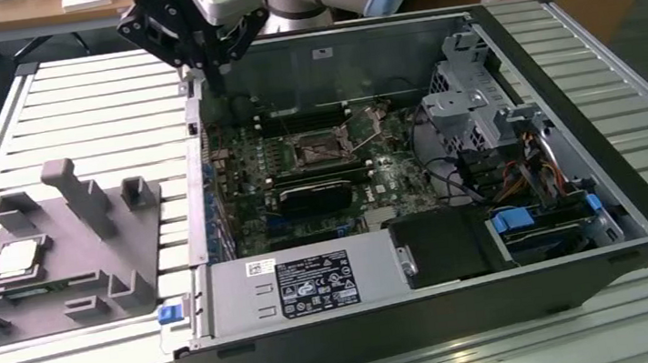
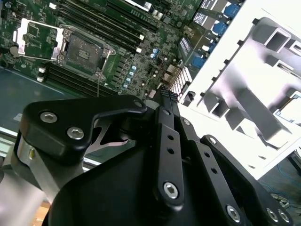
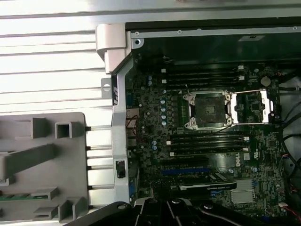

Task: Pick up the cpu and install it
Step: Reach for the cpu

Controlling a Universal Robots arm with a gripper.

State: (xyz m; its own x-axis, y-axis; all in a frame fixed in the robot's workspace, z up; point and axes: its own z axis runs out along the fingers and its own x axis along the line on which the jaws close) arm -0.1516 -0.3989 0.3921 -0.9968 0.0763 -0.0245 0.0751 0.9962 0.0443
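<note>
The cpu (image 1: 18, 258), a small silver square, lies on the grey fixture (image 1: 77, 264) at the exterior view's left, outside the computer case. My gripper (image 1: 205, 65) hangs above the case's back corner nearest the fixture, well away from the cpu. It is shut with nothing in it, and its fingertips (image 2: 165, 96) sit together in the second wrist view. The motherboard socket (image 1: 323, 149) stands open inside the case, its metal load plate (image 3: 249, 107) flipped aside. Both wrist views show the bare socket (image 2: 84, 49) (image 3: 207, 109).
The open computer case (image 1: 527, 30) lies on a slatted white table (image 1: 71, 109). Its metal side wall (image 3: 117, 117) stands between the fixture and the motherboard. A drive cage with cables (image 1: 501, 125) and the power supply (image 1: 299, 285) crowd the case around the socket. The fixture's upright posts (image 1: 81, 195) stand beside the cpu.
</note>
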